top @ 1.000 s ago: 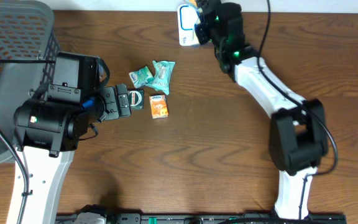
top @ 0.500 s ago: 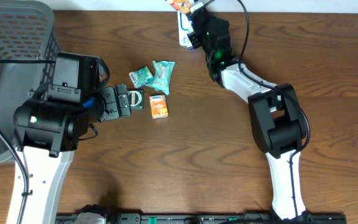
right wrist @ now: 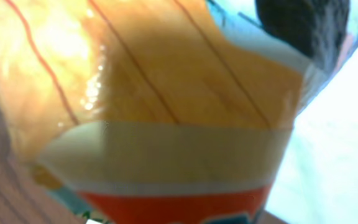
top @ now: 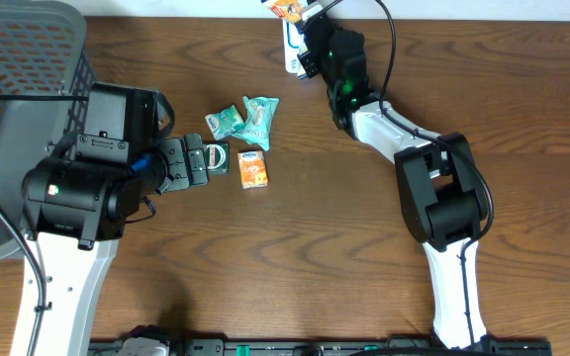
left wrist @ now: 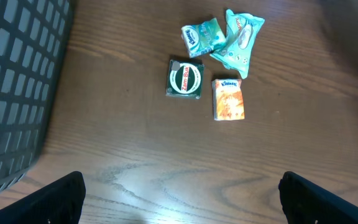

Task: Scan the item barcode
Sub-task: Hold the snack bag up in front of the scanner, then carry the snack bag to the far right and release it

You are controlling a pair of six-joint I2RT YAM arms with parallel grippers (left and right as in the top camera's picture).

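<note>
Two arms in play, but only the right gripper point(top: 305, 16) matters, pinched tight on the glossy orange-and-white snack packet point(top: 286, 9) at the far side, apparently just beyond the white-and-blue box scanner point(top: 291, 46), while the left gripper point(top: 198, 161) hangs spread wide, well apart.

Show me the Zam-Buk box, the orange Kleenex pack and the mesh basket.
Zam-Buk box point(left wrist: 185, 79): left wrist view, its round label.
orange Kleenex pack point(left wrist: 229, 102): left wrist view, middle of its face.
mesh basket point(left wrist: 11, 93): left wrist view, its grid wall.
</note>
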